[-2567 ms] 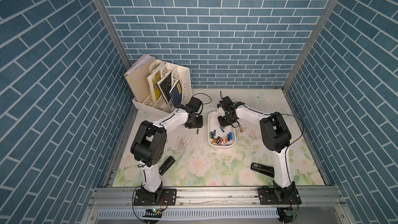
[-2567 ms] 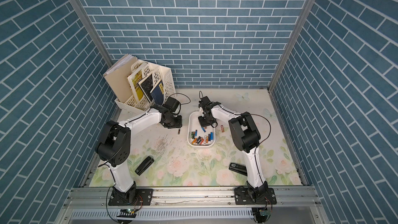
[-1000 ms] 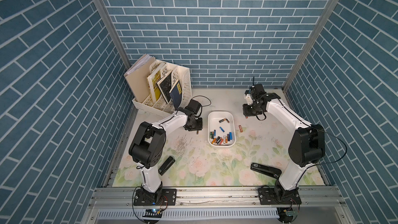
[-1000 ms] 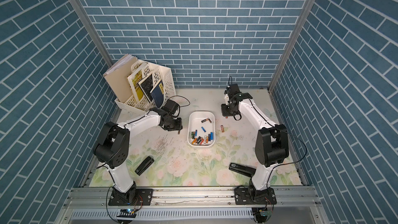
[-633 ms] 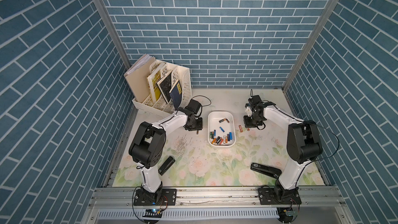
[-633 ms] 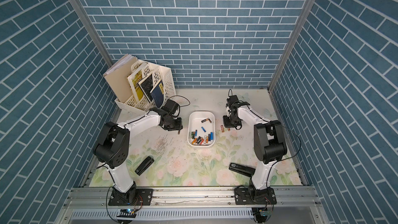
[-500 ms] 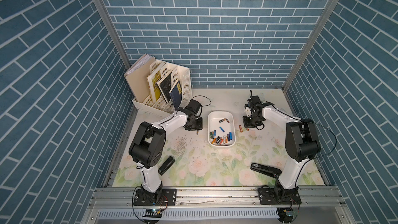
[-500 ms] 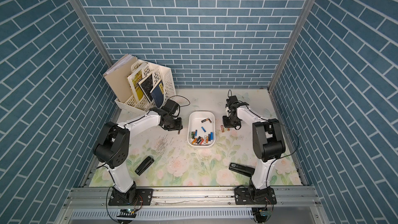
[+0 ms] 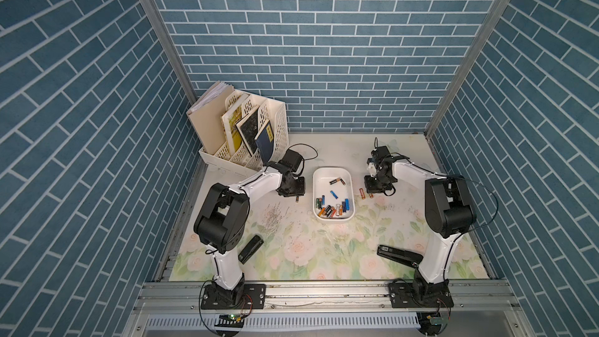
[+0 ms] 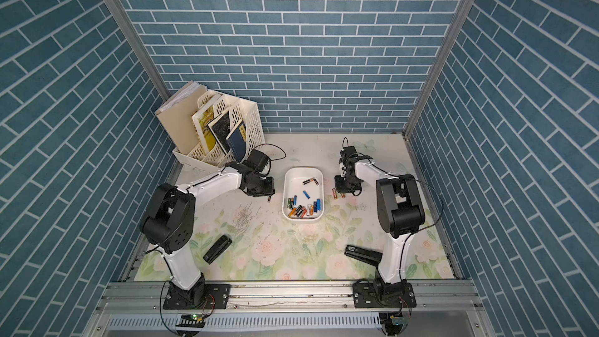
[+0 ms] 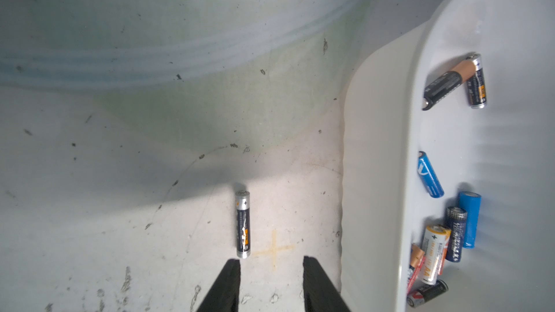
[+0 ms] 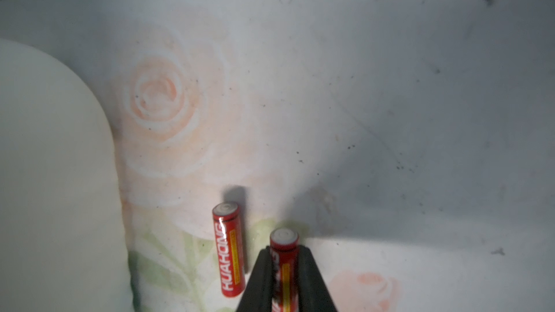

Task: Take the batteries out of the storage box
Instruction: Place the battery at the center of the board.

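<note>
The right hand (image 12: 283, 252) is clamped on a slim red cylindrical battery (image 12: 283, 243) over the floral-printed bench (image 12: 390, 115). A second red battery (image 12: 228, 249), printed HUAHONG, lies just beside one finger, and past it rises the smooth outer wall of the shallow white plastic storage box (image 12: 54, 175). The left hand (image 11: 271, 261) stands apart and empty. A dark blue, silver-capped battery (image 11: 243, 226) lies on the bench just ahead of one fingertip, and the box is just beside the other. Only the left wrist view looks into the box and resolves the batteries (image 11: 444, 241) there, while both top views reduce them to coloured specks. The held battery's lower half is hidden between the fingers, and the box is cut off in both wrist views
</note>
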